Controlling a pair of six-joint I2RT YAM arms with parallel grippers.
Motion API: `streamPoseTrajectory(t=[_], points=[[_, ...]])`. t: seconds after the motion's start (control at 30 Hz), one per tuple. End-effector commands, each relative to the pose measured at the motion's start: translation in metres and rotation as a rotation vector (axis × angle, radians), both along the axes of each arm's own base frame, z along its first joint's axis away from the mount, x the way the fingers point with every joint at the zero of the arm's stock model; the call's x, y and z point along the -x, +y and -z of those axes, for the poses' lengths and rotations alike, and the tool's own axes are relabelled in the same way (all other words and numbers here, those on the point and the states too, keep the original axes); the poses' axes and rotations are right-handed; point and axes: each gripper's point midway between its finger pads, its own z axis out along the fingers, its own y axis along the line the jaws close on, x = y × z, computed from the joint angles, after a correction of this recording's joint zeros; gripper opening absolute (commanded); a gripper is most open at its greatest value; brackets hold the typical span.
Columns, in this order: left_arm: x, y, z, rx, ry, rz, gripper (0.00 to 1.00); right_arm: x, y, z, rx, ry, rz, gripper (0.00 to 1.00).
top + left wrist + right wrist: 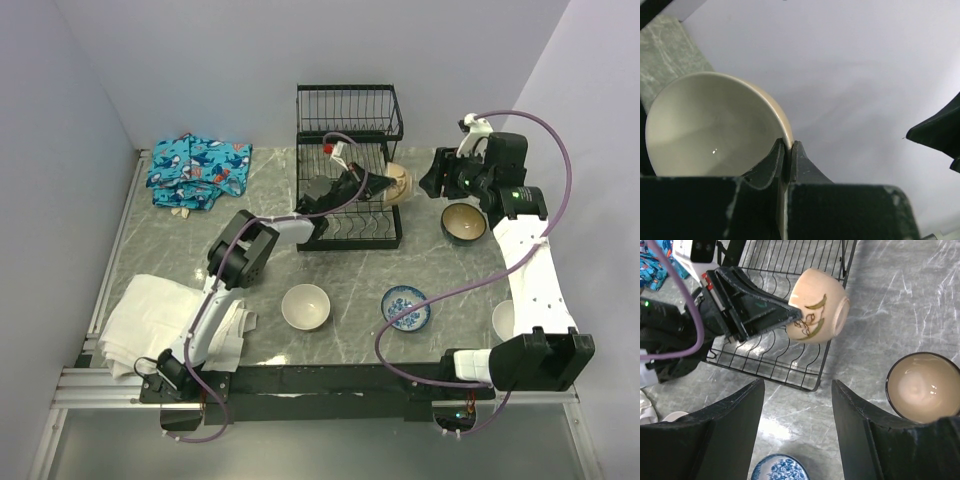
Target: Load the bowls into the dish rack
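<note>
My left gripper (pixel 789 146) is shut on the rim of a cream bowl (pixel 710 125). The top view shows this gripper (pixel 384 184) holding that bowl (pixel 400 183) tipped on its side over the right end of the black wire dish rack (pixel 348 130). In the right wrist view the bowl (pixel 817 305) shows a leaf drawing, above the rack's right edge (pixel 785 360). My right gripper (pixel 798 384) is open and empty, hovering just right of the rack (pixel 432 180). On the table sit a brown bowl (pixel 464 222), a cream bowl (pixel 306 306) and a blue-and-white bowl (pixel 406 308).
A blue patterned cloth (pixel 196 170) lies at the back left and a white towel (pixel 165 325) at the front left. Another pale bowl (pixel 503 318) is half hidden behind my right arm. Walls close in the table at the back and both sides.
</note>
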Motion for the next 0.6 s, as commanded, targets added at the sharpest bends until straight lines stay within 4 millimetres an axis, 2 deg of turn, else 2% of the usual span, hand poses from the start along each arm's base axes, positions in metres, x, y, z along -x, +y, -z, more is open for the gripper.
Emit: streamPoseTrajectory(t=[0.0, 0.23, 0.27, 0.43, 0.57], points=[[0.013, 0.024, -0.07, 0.154, -0.187, 0.053, 0.01, 0.005, -0.001, -0.02, -0.012, -0.081, 0.001, 0.63], [0.003, 0.02, -0.058, 0.128, -0.18, 0.04, 0.01, 0.004, 0.0, -0.01, -0.018, -0.064, 0.0, 0.63], [0.0, 0.018, -0.05, 0.114, -0.171, 0.04, 0.01, 0.003, 0.001, -0.01, -0.018, -0.061, -0.001, 0.63], [-0.013, 0.017, -0.034, 0.066, -0.136, -0.017, 0.01, 0.002, -0.001, -0.009, -0.01, -0.056, 0.004, 0.63], [-0.016, 0.015, -0.034, 0.048, -0.169, -0.045, 0.01, -0.001, 0.0, -0.005, -0.018, -0.054, 0.0, 0.63]])
